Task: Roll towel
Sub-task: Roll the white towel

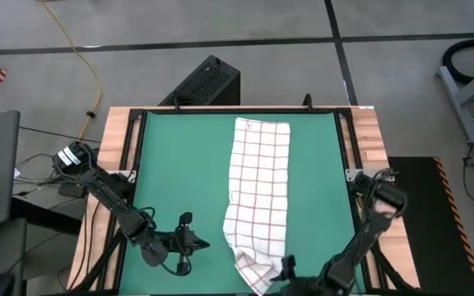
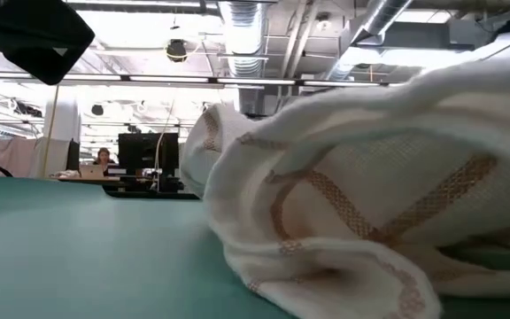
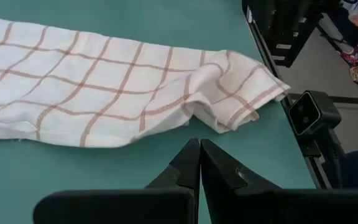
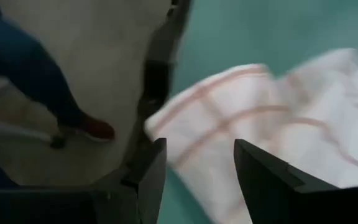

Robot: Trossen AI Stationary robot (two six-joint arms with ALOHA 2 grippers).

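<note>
Towel [image 1: 258, 193] laid lengthwise on worktop [image 1: 179, 164], near end bunched as roll start. Right tool [image 4: 194, 180] spread apart, nothing held, at bunched end; left tool [image 3: 200, 163] closed, empty, parked beside.

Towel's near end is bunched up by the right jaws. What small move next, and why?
Probably bring the open right gripper back down onto the bunched near end of the towel and fold it further over. Only that end is humped; the rest lies flat on the green mat. The right jaws stand apart with nothing between them. The left gripper waits shut beside the towel.

Checked towel [image 1: 257, 197] lies lengthwise, near end bunched.
</note>
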